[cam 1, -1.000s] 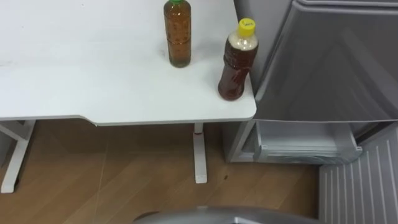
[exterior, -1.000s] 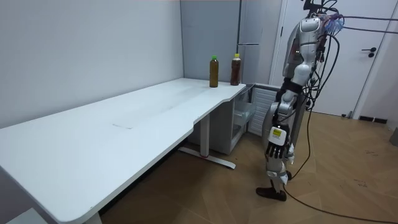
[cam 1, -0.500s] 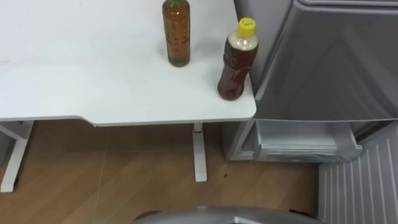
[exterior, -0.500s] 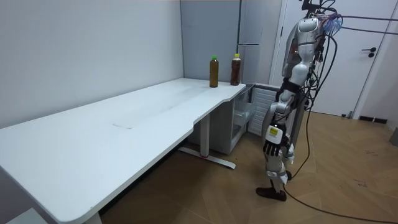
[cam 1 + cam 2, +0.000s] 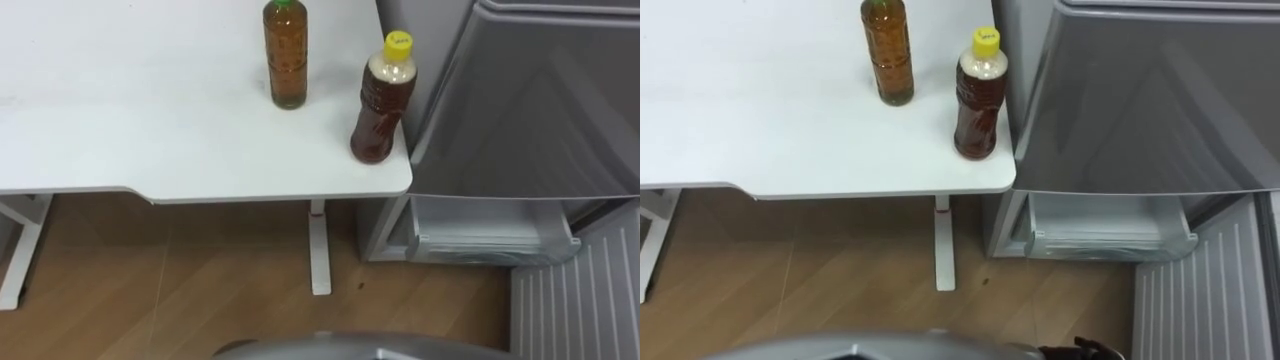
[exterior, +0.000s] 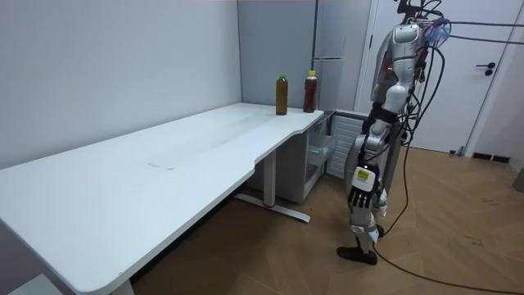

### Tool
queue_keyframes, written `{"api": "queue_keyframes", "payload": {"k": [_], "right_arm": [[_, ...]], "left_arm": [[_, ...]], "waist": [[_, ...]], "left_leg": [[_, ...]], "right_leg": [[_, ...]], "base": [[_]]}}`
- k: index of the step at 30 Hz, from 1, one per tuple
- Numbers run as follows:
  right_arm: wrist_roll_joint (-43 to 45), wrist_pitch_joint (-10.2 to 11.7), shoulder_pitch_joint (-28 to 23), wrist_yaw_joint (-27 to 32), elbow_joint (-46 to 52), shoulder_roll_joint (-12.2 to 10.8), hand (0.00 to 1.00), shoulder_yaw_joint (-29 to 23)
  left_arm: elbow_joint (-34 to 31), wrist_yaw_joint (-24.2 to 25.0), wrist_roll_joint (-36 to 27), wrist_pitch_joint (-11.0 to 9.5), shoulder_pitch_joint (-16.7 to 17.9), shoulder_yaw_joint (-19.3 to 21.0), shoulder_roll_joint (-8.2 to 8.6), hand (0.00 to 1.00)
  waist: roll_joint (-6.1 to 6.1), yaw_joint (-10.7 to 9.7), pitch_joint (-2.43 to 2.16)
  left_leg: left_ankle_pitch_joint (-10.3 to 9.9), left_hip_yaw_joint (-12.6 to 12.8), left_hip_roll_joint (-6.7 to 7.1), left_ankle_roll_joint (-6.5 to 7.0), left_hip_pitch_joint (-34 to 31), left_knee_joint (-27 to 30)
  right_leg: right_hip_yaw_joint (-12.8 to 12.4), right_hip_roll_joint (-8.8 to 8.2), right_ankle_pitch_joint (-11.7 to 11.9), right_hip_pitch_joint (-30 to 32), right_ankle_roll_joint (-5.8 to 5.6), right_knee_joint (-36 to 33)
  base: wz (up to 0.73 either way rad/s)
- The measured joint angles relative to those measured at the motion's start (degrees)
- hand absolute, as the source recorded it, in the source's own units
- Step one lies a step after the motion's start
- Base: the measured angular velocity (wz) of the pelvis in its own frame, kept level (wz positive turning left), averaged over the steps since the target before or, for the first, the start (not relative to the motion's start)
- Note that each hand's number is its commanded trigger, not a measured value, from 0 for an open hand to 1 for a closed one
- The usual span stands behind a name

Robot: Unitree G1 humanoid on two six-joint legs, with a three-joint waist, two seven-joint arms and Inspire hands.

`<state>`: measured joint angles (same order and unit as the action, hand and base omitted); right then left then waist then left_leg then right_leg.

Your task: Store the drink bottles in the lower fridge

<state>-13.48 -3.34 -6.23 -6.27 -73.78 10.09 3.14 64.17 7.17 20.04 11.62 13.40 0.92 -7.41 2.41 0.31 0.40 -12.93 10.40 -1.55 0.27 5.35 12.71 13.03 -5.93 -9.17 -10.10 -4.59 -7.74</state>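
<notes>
Drinks, the yellow-capped bottle (image 5: pixel 381 100) and the green-capped bottle (image 5: pixel 286 55), stand exactly where they stood a second ago, so nothing has been picked up and you're still at the start. All that changed is a slight sway of the eye view and of the left hand (image 6: pixel 360 197). It hangs low by the leg in the room view, and it's open. Nearest you, the lower fridge (image 5: pixel 490 238) is open and ready. Next out, the yellow-capped bottle sits at the desk (image 5: pixel 150 130) corner, just beside the upper fridge door (image 5: pixel 540 100). The green-capped one stands further back, apart from it. Both are upright, long axis vertical, caps up.
</notes>
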Motion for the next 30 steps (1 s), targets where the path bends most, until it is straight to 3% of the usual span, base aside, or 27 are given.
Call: {"api": "queue_keyframes", "payload": {"k": [7, 12, 15, 19, 21, 23, 26, 30], "right_arm": [[0.1, -0.6, 0.2, 0.0, -0.1, -0.1, 0.00, 0.1], [-1.0, -0.6, 0.4, 0.2, -0.6, -0.1, 0.00, 0.7], [-1.0, -1.2, 1.0, 0.2, -1.7, 0.0, 0.00, 0.8], [-1.0, -1.6, 0.3, 0.5, -1.8, 0.2, 0.00, 0.6], [-0.4, -1.6, 0.6, 0.7, -1.8, 0.4, 0.00, 0.5], [0.8, -1.4, 0.4, 0.7, -1.8, 0.6, 0.00, 0.0], [2.2, -1.2, 0.4, 0.7, -1.5, 0.9, 0.00, -0.5], [2.6, -0.8, 0.0, 0.4, -0.8, 1.1, 0.00, -0.5]], "left_arm": [[0.1, -1.8, -2.9, 0.1, 0.1, 0.0, 0.04, 0.00], [0.7, -4.9, -11.8, -0.2, -0.1, 1.4, 0.08, 0.00], [1.0, -9.1, -21.0, -0.6, 0.2, 4.0, 0.30, 0.00], [0.3, -15.6, -31.5, -1.1, 0.7, 11.8, 0.24, 0.00], [-2.7, -19.3, -38.7, -2.3, 0.7, 16.6, 0.26, 0.00], [-7.8, -23.4, -46.1, -5.6, 0.8, 20.6, 0.25, 0.00], [-12.8, -28.5, -49.6, -9.3, 1.0, 22.6, 0.22, 0.00], [-20.0, -34.7, -49.9, -12.1, 1.3, 22.3, 0.53, 0.00]], "waist": [[0.31, 0.1, -0.14], [-0.05, 0.4, -0.14], [-0.48, 1.1, -0.28], [-0.68, 2.9, -0.11], [-0.74, 4.5, -0.05], [-1.04, 6.0, 0.36], [-1.53, 6.4, 0.32], [-1.79, 6.3, 0.11]], "left_leg": [[0.0, -1.3, 0.16, -0.02, -0.8, 0.1], [-0.1, -2.9, 0.20, -0.10, -1.3, 1.1], [-0.3, -3.4, 0.20, -0.13, -1.5, 1.1], [-0.4, -5.6, 0.46, -0.04, -1.6, 1.9], [-0.3, -5.9, 0.48, -0.12, -1.5, 1.9], [-0.3, -6.2, 0.49, -0.16, -0.7, 1.9], [-0.3, -6.2, 0.54, -0.16, -0.9, 2.0], [-0.2, -6.3, 0.55, -0.20, -1.1, 1.9]], "right_leg": [[1.4, -0.08, -0.2, 0.0, -0.07, 0.0], [3.0, -0.01, -0.2, -0.7, -0.06, -0.1], [3.7, 0.00, -0.2, -1.2, -0.08, 0.0], [5.8, -0.03, -0.2, -2.0, -0.08, 0.0], [6.0, -0.02, -0.2, -2.2, -0.09, 0.0], [6.1, 0.00, -0.3, -3.2, -0.19, 0.0], [6.1, 0.00, -0.3, -3.2, -0.23, 0.0], [6.1, 0.00, -0.3, -2.9, -0.26, -0.1]], "base": [[0.10], [0.18], [0.11], [0.25], [0.11], [0.07], [0.00], [0.00]]}}
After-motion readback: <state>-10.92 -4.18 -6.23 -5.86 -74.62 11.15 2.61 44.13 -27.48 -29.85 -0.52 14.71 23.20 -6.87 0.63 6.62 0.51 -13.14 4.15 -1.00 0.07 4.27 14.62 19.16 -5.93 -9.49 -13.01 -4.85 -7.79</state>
